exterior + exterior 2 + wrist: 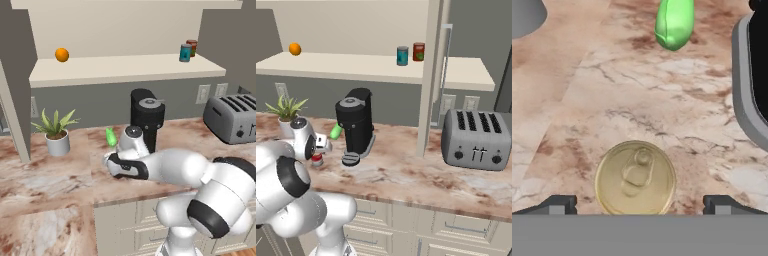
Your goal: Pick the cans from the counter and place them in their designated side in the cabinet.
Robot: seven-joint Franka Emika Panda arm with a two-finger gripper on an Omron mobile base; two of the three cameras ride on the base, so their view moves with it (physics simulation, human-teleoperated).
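Note:
A red can with a white band (317,160) stands on the marbled counter (406,172), left of the coffee machine. In the hand view its pale gold pull-tab top (635,178) lies directly below my gripper (639,204). The gripper is open, with one dark fingertip (558,204) on each side of the can and not touching it. A teal-blue can (185,52) stands on the right part of the cabinet shelf (125,70), beside a darker red can (192,47). The same teal can (402,56) appears in the right base view.
A black coffee machine (147,117) stands just right of the hand, and its base (751,85) is close to the right finger. A small green object (674,22) lies beyond the can. There is a potted plant (57,134) at left, a toaster (234,117) at right and an orange (62,54) on the shelf.

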